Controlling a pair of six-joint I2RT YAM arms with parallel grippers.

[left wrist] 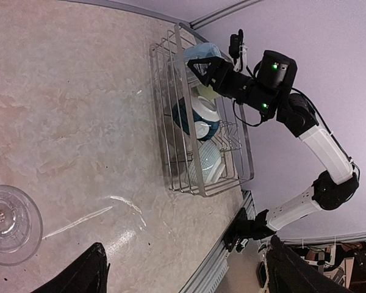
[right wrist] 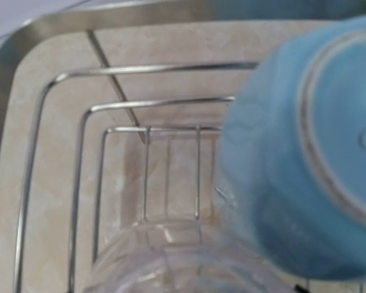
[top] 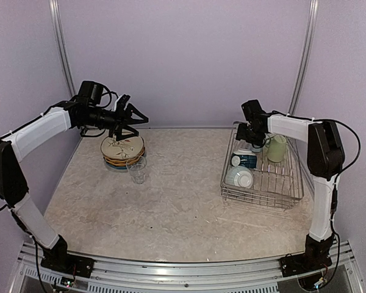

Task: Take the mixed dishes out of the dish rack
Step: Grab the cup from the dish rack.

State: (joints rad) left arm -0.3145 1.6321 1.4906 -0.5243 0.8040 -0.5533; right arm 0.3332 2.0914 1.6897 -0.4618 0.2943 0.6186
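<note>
Right wrist, blue mug [right wrist: 293, 159], base lettering unreadable

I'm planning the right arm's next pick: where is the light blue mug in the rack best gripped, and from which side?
Probably best across the rounded wall of the light blue mug, just under its base, from above: its foot ring faces the wrist camera, so the rim is hidden, and no handle shows. Mind the clear glass beside it.

mug [right wrist: 293, 165]: light blue | dish rack [top: 265, 199]: silver | plates [top: 123, 149]: cream, yellow-orange
</note>
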